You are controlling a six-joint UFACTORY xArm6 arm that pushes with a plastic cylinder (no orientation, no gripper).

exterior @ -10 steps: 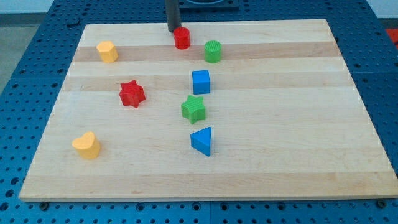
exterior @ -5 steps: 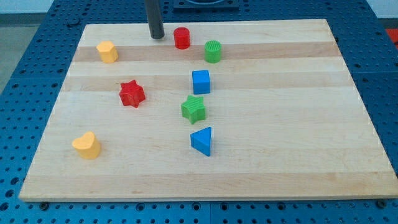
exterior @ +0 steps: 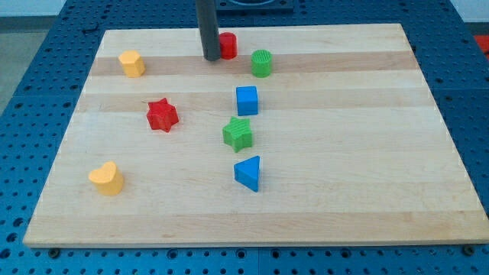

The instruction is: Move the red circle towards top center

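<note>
The red circle (exterior: pixel 228 45) stands near the top middle of the wooden board (exterior: pixel 344 153). My tip (exterior: pixel 210 57) is down on the board just left of the red circle and slightly below it, touching or almost touching its left side. The rod covers part of the circle's left edge.
A green circle (exterior: pixel 261 63) stands right of the red circle. Below it lie a blue cube (exterior: pixel 247 100), a green star (exterior: pixel 238 134) and a blue triangle (exterior: pixel 248 173). A red star (exterior: pixel 162 114), a yellow block (exterior: pixel 131 63) and a yellow heart (exterior: pixel 106 179) are on the left.
My tip went from beside the red circle's upper left out to the left, then came back right and lower, against its left side. The red circle barely shifted.
</note>
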